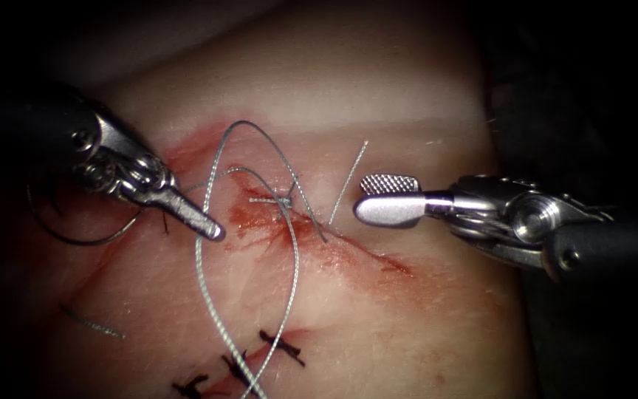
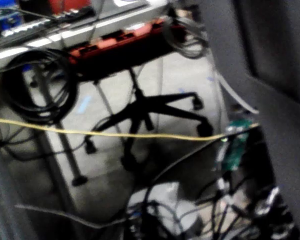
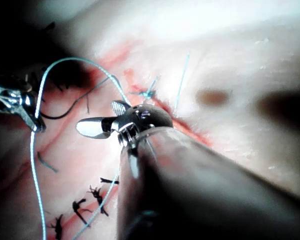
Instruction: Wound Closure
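Your red-stained cut [image 1: 311,233] runs as a slanting line across the pale pork-belly tissue [image 1: 407,96], its long axis going from upper left to lower right in the endoscope view. At its upper end sits one small grey knot [image 1: 283,199], with a short straight tail of thread [image 1: 348,183] standing up just right of the cut. The stretch of cut below and right of that knot looks unstitched, so by my reading most of this closure is left. The row of dark stitches [image 1: 282,347] further below the cut belongs to a separate line that is already closed. From the knot a long loop of silvery braided thread [image 1: 208,192] arches up and falls on the cut's left side. Your left tool [image 1: 212,230] has its slim jaws clamped on that loop, just left of the cut. The thin dark curved needle [image 1: 75,235] lies free on the tissue well left of the cut, beneath the left tool's wrist. Your right tool [image 1: 385,198] hovers just right of the cut, jaws parted and holding nothing.
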Available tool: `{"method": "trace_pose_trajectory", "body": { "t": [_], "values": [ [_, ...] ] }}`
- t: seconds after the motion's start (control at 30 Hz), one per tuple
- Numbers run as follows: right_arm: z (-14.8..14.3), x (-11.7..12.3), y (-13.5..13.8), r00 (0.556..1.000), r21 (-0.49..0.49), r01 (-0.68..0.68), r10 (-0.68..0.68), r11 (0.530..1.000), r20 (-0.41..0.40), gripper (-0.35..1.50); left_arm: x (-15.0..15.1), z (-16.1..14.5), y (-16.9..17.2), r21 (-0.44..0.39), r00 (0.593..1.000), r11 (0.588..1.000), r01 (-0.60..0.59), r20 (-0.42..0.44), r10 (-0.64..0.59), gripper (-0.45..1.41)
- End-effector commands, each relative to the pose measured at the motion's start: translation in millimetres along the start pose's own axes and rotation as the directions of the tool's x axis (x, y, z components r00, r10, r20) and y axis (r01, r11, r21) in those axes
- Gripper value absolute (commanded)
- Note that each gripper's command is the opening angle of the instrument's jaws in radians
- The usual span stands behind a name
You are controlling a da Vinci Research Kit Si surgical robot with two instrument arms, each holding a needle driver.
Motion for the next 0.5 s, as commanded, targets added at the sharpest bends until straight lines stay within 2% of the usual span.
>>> {"method": "trace_pose_trajectory", "body": {
  "t": [0.03,0.07,0.13,0.17,0.3,0.37,0.5],
  "values": [
    [2.5,0.0,0.4,0.999,-0.031,-0.008,0.007,0.999,-0.042,-0.28,0.2,0.3,-0.1,-0.001,1.0,1.0,-0.026,0.013,0.026,-0.45],
    [3.4,0.3,0.8,0.998,-0.051,-0.012,0.009,0.999,-0.067,-0.35,0.2,0.4,0.1,0.002,0.999,0.999,-0.035,0.018,0.035,-0.45],
    [4.4,0.4,1.3,0.999,-0.03,-0.012,0.011,0.999,-0.037,-0.35,0.3,0.9,0.1,0.008,0.999,0.999,-0.044,0.03,0.044,-0.45],
    [4.9,0.4,1.5,0.999,-0.022,0.035,-0.036,0.999,-0.028,-0.35,0.3,1.3,0.0,0.011,0.998,0.999,-0.05,0.036,0.049,-0.45],
    [7.2,0.6,2.1,0.997,-0.039,0.059,-0.061,0.997,-0.045,-0.35,0.3,3.2,-0.7,0.006,0.997,0.998,-0.055,0.057,0.054,-0.45],
    [8.2,0.8,2.5,0.99,-0.04,0.131,-0.133,0.991,-0.056,-0.35,0.4,4.2,-0.8,0.002,0.996,0.998,-0.055,0.072,0.055,-0.45],
    [9.5,1.0,3.9,0.959,0.079,0.277,-0.28,0.958,0.044,-0.35,0.6,5.7,-0.9,-0.008,0.994,0.999,-0.053,0.093,0.054,-0.45]
  ]
}}
